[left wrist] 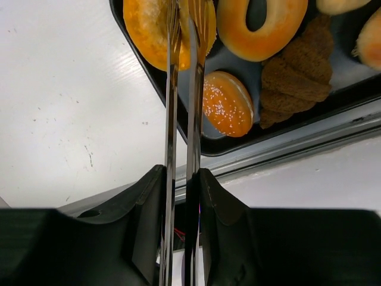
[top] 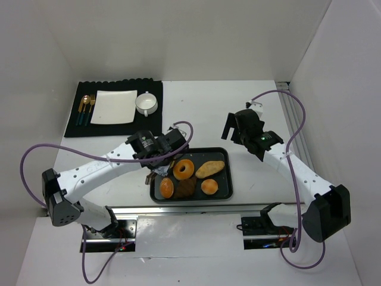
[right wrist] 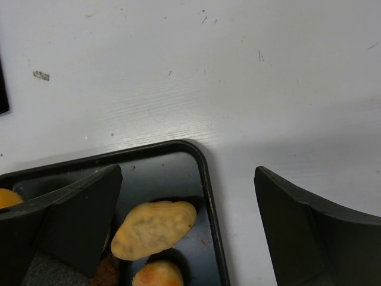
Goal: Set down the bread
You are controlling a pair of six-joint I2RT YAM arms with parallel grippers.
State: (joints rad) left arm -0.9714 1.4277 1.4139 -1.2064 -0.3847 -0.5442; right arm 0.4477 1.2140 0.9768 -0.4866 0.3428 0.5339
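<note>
The left gripper [left wrist: 181,190] has its jaws clamped on metal tongs [left wrist: 178,89], tips over 1 orange bun [left wrist: 146,30] in the black tray [top: 224,179]. The right gripper [right wrist: 186,179], jaws apart, hovers above the tabletop [top: 250,113].

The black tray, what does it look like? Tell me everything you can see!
The black tray is a shallow rectangle with rounded corners and a raised rim, smooth like dark metal. It lies flat on the white table, just ahead of the arms' bases. Inside sit a ring bread, an oval roll, a round bun, a sesame bun and a dark brown pastry. Metal tongs, pinched in the left fingers, reach over its left end.
</note>
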